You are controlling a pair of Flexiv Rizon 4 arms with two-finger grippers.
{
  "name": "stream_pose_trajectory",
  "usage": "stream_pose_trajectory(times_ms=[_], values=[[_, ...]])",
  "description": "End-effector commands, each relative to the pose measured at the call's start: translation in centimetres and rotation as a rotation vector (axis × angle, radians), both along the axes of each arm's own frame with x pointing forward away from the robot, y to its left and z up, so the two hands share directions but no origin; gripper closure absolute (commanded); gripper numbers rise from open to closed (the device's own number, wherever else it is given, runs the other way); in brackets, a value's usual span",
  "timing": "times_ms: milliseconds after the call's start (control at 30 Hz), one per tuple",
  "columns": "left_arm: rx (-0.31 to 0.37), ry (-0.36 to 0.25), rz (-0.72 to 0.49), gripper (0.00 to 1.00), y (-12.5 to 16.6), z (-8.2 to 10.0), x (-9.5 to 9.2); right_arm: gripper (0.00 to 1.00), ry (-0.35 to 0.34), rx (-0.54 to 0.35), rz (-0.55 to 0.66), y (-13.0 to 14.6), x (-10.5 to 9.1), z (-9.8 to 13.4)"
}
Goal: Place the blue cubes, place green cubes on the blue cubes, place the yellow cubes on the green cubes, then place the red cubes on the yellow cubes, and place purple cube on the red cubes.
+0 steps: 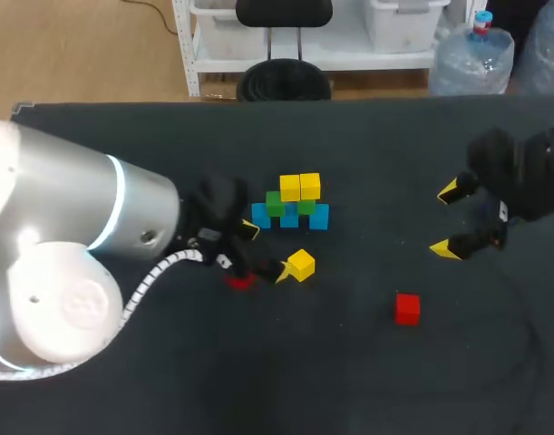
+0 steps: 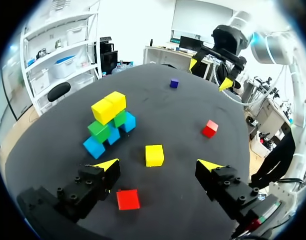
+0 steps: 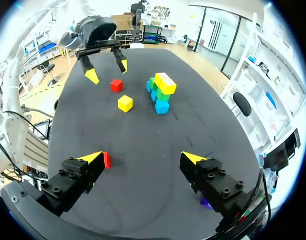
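While the stack (image 1: 304, 204) stands mid-table, a red cube (image 1: 407, 308) lies well apart.

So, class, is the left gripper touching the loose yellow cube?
Apart. Left wrist view: the loose yellow cube lies beyond the left gripper's open fingers, bare table on both sides.

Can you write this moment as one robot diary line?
stack: blue, green, two yellow on top | loose: yellow cube, red cube, second red cube, purple cube | both jaws open, empty

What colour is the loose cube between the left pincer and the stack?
Yellow; the loose cube shows best in the left wrist view.
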State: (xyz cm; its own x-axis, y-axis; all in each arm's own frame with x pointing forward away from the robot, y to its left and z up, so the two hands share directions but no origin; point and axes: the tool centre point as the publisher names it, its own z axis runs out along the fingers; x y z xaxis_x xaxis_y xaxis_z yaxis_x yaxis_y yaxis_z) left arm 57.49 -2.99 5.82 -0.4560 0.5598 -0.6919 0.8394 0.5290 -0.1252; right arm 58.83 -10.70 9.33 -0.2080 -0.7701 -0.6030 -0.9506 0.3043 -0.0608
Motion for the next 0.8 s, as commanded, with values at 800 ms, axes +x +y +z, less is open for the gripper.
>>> stream_pose_trajectory(times_ms=[800], values=[[0.095, 0.018, 0.112, 0.00, -4.2, -5.4, 1.8, 0.00, 0.000, 0.004, 0.003, 0.0, 0.0, 0.0]])
